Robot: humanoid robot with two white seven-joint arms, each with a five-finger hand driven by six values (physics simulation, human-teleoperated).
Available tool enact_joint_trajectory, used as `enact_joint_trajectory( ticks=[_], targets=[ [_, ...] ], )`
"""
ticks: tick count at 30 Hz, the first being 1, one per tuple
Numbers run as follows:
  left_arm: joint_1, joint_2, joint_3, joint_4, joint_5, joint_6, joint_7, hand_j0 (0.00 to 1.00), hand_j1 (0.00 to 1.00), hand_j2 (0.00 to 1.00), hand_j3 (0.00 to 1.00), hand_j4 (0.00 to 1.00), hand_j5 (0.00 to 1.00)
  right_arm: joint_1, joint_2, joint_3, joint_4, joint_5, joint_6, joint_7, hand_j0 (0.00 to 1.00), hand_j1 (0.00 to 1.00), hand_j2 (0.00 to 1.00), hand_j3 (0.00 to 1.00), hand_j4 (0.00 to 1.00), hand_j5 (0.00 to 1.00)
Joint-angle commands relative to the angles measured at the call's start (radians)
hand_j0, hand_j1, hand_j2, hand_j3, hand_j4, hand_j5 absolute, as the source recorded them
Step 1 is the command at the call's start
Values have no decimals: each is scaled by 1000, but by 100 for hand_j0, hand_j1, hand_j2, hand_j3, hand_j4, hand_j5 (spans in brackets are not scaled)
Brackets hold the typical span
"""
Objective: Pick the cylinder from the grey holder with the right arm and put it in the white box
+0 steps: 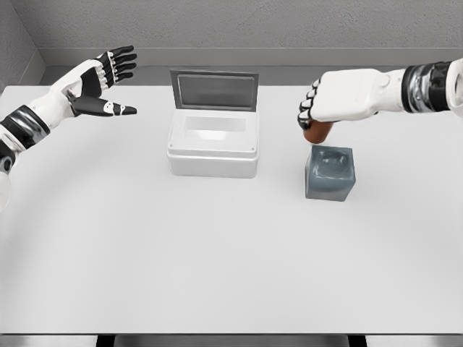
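While gripped in the right hand (327, 108), with fingers (307, 110) curled tight around its upper part, brown cylinder (317, 132) just above the grey holder (330, 173) on the white surface (217, 253); lower end apparently clear of the socket, or barely so. Step in hand, by the look of it: lift-out nearly done, carry not yet begun. Next move likely calls for a little more height, then a sideways sweep toward the picture's left, high enough to clear the near rim. Holder socket visible as a dark hollow, nothing in it. Further back, white box (213, 143) with lid (214, 90) raised upright behind, interior showing empty. Farthest left, left hand (107, 81) idle above the surface, fingers spread, holding nothing.
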Motion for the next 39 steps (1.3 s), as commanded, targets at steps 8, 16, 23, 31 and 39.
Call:
enact_joint_trajectory(
  ticks=[8,16,23,31,39],
  targets=[
    [0,1,1,1,1,3,0,100,100,100,100,100,100,-21,72,5,32,-1,2,0,50,50,50,50,50,50],
    [-15,-11,1,22,-5,4,0,100,100,100,100,100,100,-41,154,7,113,0,2,0,50,50,50,50,50,50],
    [-18,-19,1,27,-7,4,0,100,100,100,100,100,100,-52,192,7,129,10,2,0,50,50,50,50,50,50],
    [-21,-36,-1,34,-19,4,0,100,100,100,100,100,100,-63,249,7,178,16,2,0,50,50,50,50,50,50],
    [-51,-65,-1,100,-21,3,0,100,100,100,100,100,100,-75,333,9,259,31,2,0,50,50,50,50,50,50]
  ],
)
